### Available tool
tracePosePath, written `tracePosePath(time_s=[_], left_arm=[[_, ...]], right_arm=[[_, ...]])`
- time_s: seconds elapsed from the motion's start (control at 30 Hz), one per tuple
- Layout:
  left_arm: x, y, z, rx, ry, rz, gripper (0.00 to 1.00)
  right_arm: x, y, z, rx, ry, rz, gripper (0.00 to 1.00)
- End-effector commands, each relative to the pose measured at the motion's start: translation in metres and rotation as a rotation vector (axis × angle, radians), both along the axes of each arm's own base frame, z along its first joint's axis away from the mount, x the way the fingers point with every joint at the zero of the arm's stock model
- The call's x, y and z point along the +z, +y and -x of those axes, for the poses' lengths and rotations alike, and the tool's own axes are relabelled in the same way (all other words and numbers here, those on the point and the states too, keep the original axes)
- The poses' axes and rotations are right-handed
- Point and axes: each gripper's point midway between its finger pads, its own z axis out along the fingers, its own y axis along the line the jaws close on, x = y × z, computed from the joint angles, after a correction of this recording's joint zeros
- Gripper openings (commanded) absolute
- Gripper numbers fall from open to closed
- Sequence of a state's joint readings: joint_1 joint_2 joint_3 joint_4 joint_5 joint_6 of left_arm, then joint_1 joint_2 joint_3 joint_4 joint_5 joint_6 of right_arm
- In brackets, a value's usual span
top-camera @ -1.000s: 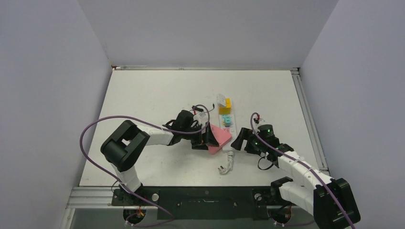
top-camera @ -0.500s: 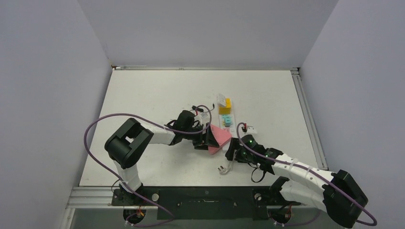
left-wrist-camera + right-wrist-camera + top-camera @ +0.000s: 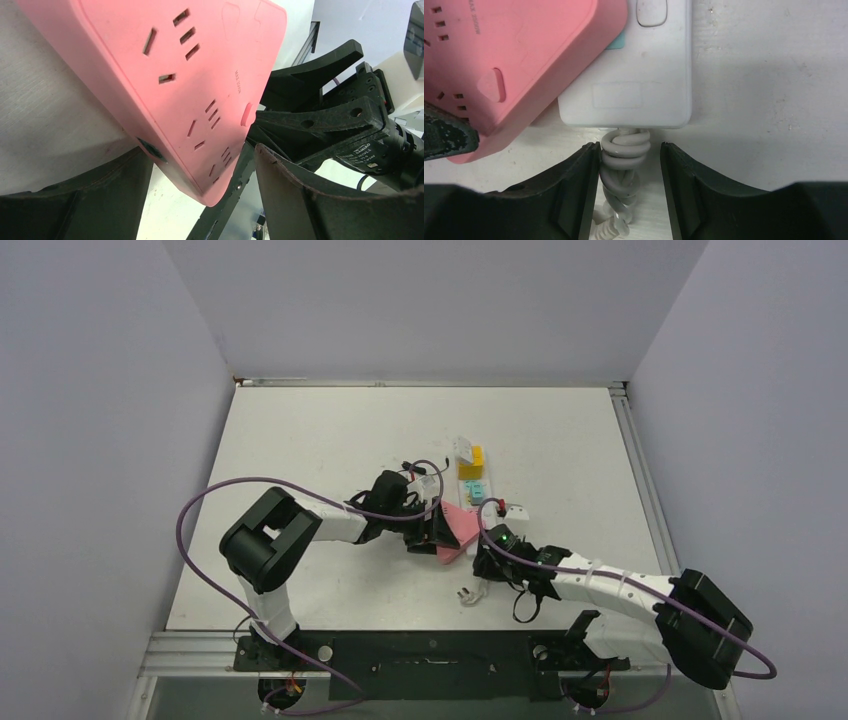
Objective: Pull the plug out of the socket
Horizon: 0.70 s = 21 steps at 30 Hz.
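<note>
Socket [image 3: 468, 478]: long white strip lying flat in the middle of the table [image 3: 330, 440]
Plug [image 3: 190, 85]: big pink block, tilted, sitting on the near end of the strip
Left claw [image 3: 200, 195]: part open around the pink block, one finger on each side
Right claw [image 3: 630, 165]: open, with a finger on each side of the twisted cord [image 3: 624, 150], at the strip's near end
</note>
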State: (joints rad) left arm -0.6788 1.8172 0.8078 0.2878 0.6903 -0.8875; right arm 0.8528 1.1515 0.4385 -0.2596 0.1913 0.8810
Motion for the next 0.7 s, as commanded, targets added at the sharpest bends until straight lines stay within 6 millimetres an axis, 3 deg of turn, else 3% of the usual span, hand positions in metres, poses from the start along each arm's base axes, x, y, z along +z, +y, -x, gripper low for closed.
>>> tracePosePath(time_s=[0.0, 0.2, 0.4, 0.67], left_arm=[[0.019, -0.008, -0.007, -0.015, -0.041, 0.049, 0.71], [0.02, -0.007, -0.008, 0.003, -0.032, 0.064, 0.71], [0.028, -0.006, -0.012, 0.022, 0.015, 0.149, 0.74], [0.034, -0.001, -0.022, 0.049, 0.027, 0.188, 0.73]], right_arm=[[0.008, 0.012, -0.015, -0.014, -0.05, -0.005, 0.47], [0.001, 0.018, -0.016, -0.042, -0.068, -0.014, 0.26], [0.019, 0.026, -0.019, -0.089, -0.12, -0.155, 0.06], [0.029, 0.028, -0.022, -0.098, -0.146, -0.228, 0.05]])
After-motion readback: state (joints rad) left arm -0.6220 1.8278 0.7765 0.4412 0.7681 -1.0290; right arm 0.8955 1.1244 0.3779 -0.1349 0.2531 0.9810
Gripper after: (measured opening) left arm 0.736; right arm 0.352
